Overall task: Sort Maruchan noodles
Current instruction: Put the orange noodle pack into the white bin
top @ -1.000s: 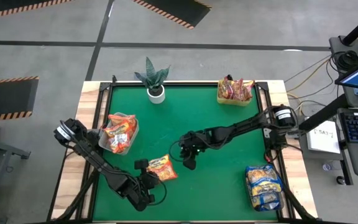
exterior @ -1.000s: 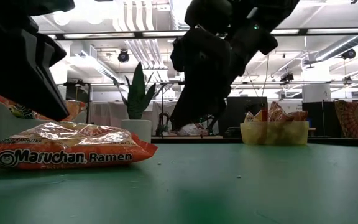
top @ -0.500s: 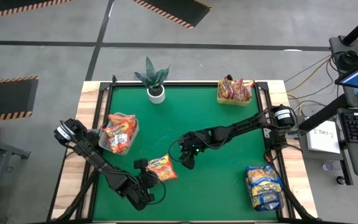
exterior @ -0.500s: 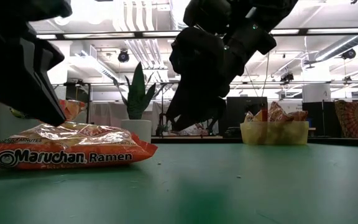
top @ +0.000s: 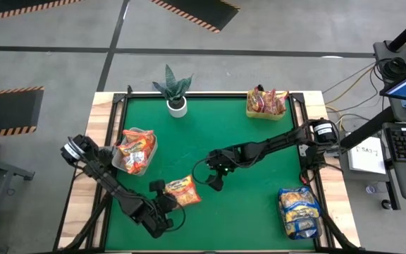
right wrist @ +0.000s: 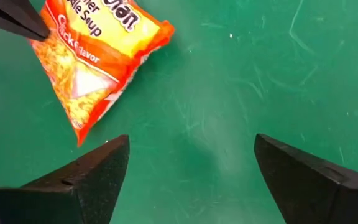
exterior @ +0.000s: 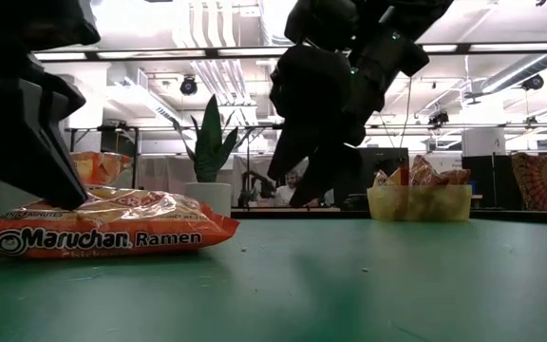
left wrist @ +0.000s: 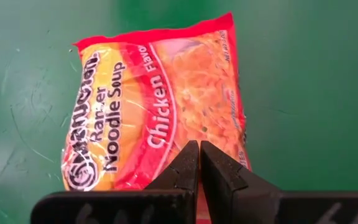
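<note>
Green felt covers the counter (top: 245, 134), with a pale wooden frame around it. One orange noodle packet (top: 182, 190) lies flat on the felt near the front edge, apart from the others. The left gripper (left wrist: 199, 163) is at the packet's edge – its fingers are pressed together, and I cannot tell if they pinch the wrapper or only touch it. The right gripper (right wrist: 188, 163) hangs over bare felt near the middle of the counter, beside this packet, with its fingers spread wide and nothing between them.

More orange packets fill a clear tub (top: 137, 150) at the left side. Red packets sit in a yellow tray (top: 266, 106) at the back right corner, and yellow-and-blue packets (top: 299, 211) are piled at the front right corner. A potted plant (top: 175, 89) stands at the back edge.

Behind the counter, the low view shows a large workroom with ceiling lights (exterior: 202, 24), pipes and desks – the floor around is grey with striped mats (top: 196, 10).
</note>
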You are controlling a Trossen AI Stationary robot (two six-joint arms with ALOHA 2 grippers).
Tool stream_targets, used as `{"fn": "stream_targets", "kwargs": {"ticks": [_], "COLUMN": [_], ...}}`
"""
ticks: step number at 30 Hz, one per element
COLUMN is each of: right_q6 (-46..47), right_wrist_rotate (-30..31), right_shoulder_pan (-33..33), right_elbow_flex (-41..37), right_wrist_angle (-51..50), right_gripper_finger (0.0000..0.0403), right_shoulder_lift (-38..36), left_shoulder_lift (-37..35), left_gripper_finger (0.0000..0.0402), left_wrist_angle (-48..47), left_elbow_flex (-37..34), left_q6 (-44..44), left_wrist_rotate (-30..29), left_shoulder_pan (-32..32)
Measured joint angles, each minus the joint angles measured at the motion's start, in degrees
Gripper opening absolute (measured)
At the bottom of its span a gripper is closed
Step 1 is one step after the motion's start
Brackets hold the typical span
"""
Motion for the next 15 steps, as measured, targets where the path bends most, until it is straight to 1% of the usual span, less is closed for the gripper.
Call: {"fn": "stream_targets", "kwargs": {"ticks": [5, 12, 15], "right_q6": [1.8, 5.72, 7.36], "right_wrist_rotate": [0.15, 0.15, 0.08], "right_shoulder_pan": [0.24, 0.61, 0.61], "right_elbow_flex": [-0.51, -2.26, -2.22], "right_wrist_angle": [1.69, 12.54, 17.11], "right_gripper_finger": [0.0334, 0.0332, 0.0332], "right_shoulder_lift": [0.19, 2.93, 4.82], "left_shoulder_lift": [0.0, 0.0, -0.25], "left_gripper_finger": [0.0, 0.0, 0.0], "left_wrist_angle": [0.05, 0.25, 0.07], "left_elbow_flex": [-0.43, -2.89, -3.13], "left_q6": [-0.99, -6.65, -7.53], "left_wrist_rotate": [-0.02, -0.13, 0.21], "left_shoulder_pan": [-0.79, -2.37, -3.43]}}
